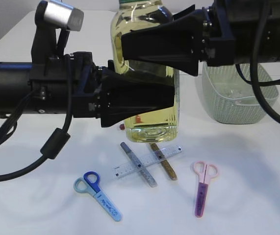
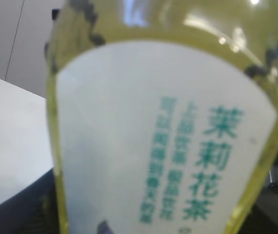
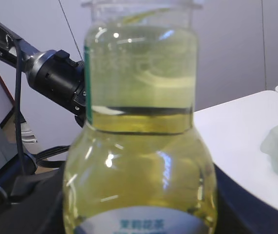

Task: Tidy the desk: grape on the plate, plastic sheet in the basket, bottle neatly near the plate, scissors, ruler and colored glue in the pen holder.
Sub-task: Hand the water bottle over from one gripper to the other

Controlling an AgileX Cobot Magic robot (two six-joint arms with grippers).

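Fingers of the left gripper [image 1: 166,93] are spread wide around the lower part of the bottle [image 1: 149,125], but it is not yet held by them. Fingers of the right gripper [image 1: 191,44] are set less wide around the bottle's upper part, near the neck. Whether the bottle rests on the bench [image 1: 257,166] or is lifted just above it cannot be told. Yellow tea is seen inside the bottle.

On the near left, blue scissors [image 1: 98,193] are left lying on the bench. In the middle, a clear ruler [image 1: 130,167] is laid across two glue pens: a grey glue pen [image 1: 147,177] and a brown glue pen [image 1: 169,171]. To the right of them, pink scissors [image 1: 203,188] are lying flat. At the far right, a pale green basket [image 1: 238,107] is seen, and something clear may be inside it, but that cannot be told for sure.

No plate, grape or pen holder is seen. The bottle step looks to be under way. The scissors, ruler and glue have not yet been put away, so most of the tidying is judged to be left.
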